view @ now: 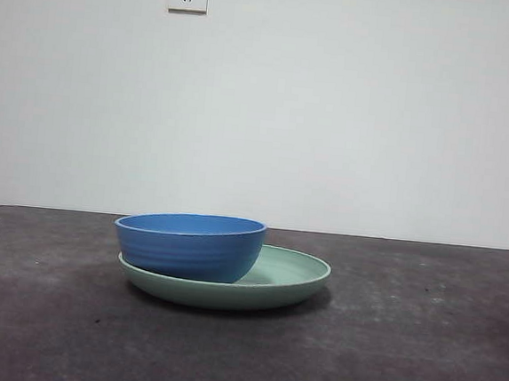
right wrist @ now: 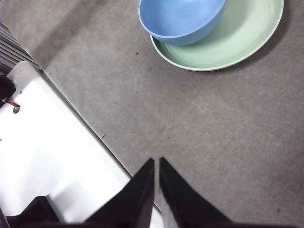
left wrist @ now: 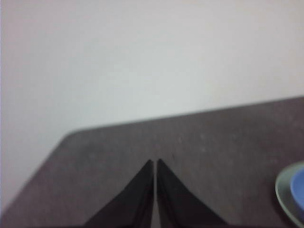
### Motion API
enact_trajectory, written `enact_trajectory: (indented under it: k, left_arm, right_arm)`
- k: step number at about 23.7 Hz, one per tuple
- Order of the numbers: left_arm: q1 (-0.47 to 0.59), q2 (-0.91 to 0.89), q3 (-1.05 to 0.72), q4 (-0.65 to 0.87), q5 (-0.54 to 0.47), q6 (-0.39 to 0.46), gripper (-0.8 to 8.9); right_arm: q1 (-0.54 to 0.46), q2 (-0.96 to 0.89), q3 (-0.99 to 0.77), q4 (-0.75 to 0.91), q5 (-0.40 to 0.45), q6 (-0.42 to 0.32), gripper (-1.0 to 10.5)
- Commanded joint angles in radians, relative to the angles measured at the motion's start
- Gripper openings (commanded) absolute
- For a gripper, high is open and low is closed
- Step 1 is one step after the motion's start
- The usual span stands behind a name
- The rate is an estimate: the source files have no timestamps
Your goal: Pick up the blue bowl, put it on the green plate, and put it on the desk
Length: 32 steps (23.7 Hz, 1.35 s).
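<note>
Bowl handling is my concern: the blue bowl (view: 189, 246) sits in the green plate (view: 291, 281), low centre-left of the front frame, off toward the plate's left edge. It looks light, rigid and glossy, so slippery; I judge the thin rim is the place to pinch. My left gripper (left wrist: 155, 162) and right gripper (right wrist: 156, 160) both wait clear, jaws closed, empty.

Left claw (left wrist: 155, 164) closed over desk (left wrist: 213, 142); blurred green plate (left wrist: 283, 192), seemingly blue bowl (left wrist: 299, 190) at edge.
</note>
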Motion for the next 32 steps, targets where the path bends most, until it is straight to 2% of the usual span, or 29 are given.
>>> enact_trajectory:
  k: [1, 13, 19, 32]
  left_arm:
    - [0.002, -0.022, -0.039, -0.002, 0.001, -0.032, 0.10]
    - [0.002, -0.042, -0.134, -0.100, 0.001, -0.133, 0.10]
    - [0.002, -0.042, -0.144, -0.133, 0.001, -0.223, 0.10]
    - [0.002, -0.042, -0.144, -0.137, 0.001, -0.223, 0.10]
  right_arm:
    - [0.007, 0.008, 0.017, 0.010, -0.002, -0.010, 0.1]
    - [0.007, 0.008, 0.017, 0.009, -0.002, -0.010, 0.1]
    - [0.007, 0.007, 0.017, 0.009, -0.003, -0.010, 0.1]
    - [0.007, 0.008, 0.017, 0.009, -0.002, -0.010, 0.1]
